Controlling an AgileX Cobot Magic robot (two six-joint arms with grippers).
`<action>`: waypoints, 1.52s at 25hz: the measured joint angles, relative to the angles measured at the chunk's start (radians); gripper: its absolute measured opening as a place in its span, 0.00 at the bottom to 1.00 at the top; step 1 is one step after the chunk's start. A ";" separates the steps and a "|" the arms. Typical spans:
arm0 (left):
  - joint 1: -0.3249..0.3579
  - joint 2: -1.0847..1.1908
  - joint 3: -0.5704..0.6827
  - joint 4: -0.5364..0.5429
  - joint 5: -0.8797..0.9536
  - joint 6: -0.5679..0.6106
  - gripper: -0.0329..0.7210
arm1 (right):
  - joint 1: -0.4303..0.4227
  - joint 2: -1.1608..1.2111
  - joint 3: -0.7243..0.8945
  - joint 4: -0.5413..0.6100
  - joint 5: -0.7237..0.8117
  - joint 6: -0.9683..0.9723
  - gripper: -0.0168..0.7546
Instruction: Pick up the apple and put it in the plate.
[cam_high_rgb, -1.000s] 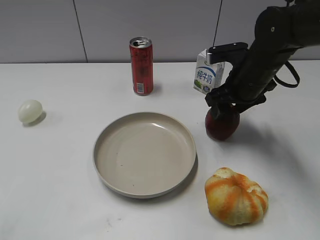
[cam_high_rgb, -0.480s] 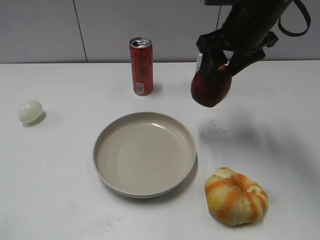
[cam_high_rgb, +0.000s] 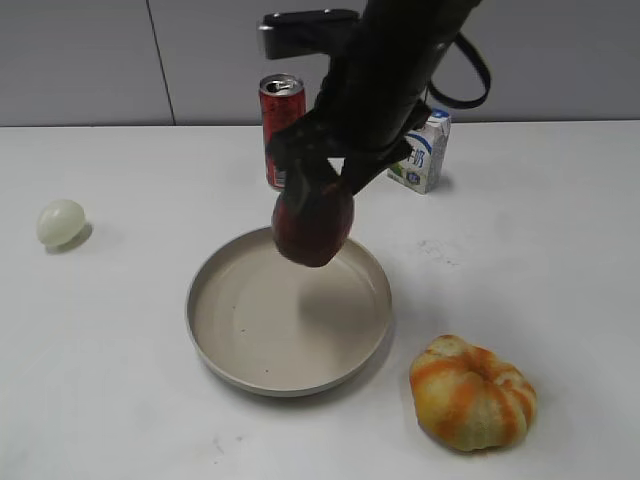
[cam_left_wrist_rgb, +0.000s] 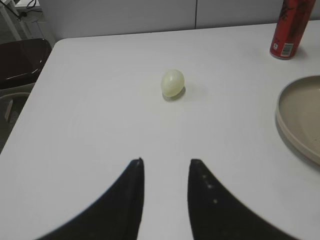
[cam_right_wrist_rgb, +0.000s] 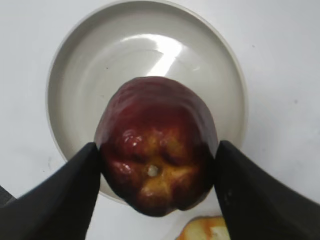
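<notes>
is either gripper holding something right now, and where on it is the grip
The right gripper holds the apple, its fingers pressed on the two opposite sides, above the plate. The left gripper is open and holds nothing.

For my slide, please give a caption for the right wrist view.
Right gripper holds the dark red apple between its jaws above the beige plate.

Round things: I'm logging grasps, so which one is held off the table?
The dark red apple, clamped in the right claw; pale ball and orange fruit rest.
</notes>
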 joint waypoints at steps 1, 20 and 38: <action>0.000 0.000 0.000 0.000 0.000 0.000 0.36 | 0.013 0.015 0.000 0.000 -0.011 0.000 0.72; 0.000 0.000 0.000 0.000 0.000 0.000 0.36 | 0.051 0.179 -0.144 -0.065 0.070 -0.001 0.90; 0.000 0.000 0.000 0.001 0.000 0.000 0.36 | -0.295 -0.215 -0.130 -0.246 0.227 0.104 0.87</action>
